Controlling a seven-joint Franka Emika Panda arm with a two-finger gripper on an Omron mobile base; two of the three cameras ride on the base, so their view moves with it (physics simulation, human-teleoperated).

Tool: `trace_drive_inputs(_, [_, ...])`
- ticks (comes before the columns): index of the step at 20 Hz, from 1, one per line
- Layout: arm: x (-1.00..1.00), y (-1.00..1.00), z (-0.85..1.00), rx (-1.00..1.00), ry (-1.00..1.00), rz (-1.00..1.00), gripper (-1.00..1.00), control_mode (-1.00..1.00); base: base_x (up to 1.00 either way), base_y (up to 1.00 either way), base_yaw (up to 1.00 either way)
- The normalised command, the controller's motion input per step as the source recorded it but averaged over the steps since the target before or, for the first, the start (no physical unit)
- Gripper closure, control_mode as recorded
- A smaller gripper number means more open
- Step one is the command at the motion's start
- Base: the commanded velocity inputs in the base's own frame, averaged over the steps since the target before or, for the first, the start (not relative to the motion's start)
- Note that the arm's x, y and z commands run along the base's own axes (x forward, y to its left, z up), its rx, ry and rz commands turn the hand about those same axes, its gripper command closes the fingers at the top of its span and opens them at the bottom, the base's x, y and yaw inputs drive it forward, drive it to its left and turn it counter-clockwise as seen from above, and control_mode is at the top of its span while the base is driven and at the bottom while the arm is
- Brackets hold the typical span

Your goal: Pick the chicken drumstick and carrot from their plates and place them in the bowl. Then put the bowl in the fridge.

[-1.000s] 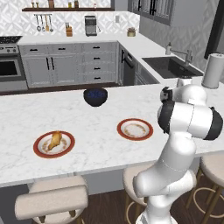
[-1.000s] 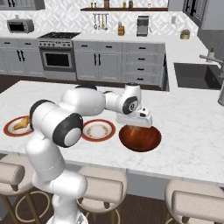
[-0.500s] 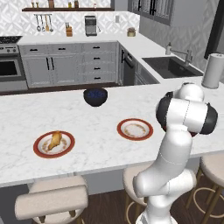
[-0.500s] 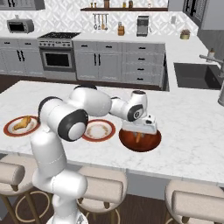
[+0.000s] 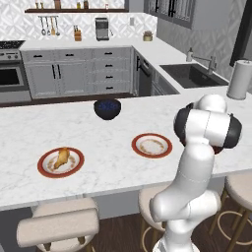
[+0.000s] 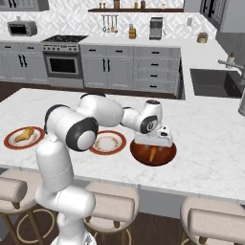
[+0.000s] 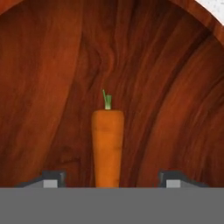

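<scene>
Hand view is showing the short orange tapered carrot (image 7: 107, 146) lying in the glossy reddish-brown bowl (image 7: 52, 78), green stub pointing away. The jaws are standing spread wide on either side, touching nothing, probably having dropped it. The golden-tan drumstick (image 5: 61, 157) is sitting on its red-rimmed plate (image 5: 47, 170) on the white marble surface (image 5: 103, 142).

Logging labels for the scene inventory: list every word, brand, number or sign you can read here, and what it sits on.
None can be read. The bowl, the carrot, the plates and the chicken drumstick bear no writing.
The microwave, coffee machine and oven show no legible text; any markings on them are too small to make out.
</scene>
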Motion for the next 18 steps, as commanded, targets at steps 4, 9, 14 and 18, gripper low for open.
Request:
trace_drive_inputs(4, [-0.03,0.10,0.68,0.10,-0.28,0.00,-1.00,-1.00,0.00,0.00,0.00])
trace_drive_inputs(9, [-0.02,0.96,0.94,0.08,-0.30,0.10,-1.00,-1.00,0.00,0.00,0.00])
trace_drive_inputs(14, [-0.53,1.00,0.63,-0.09,-0.20,0.18,-1.00,-1.00,0.00,0.00,0.00])
trace_drive_inputs(18, [-0.96,1.00,0.39,-0.20,-0.02,0.09,-1.00,-1.00,0.00,0.00,0.00])
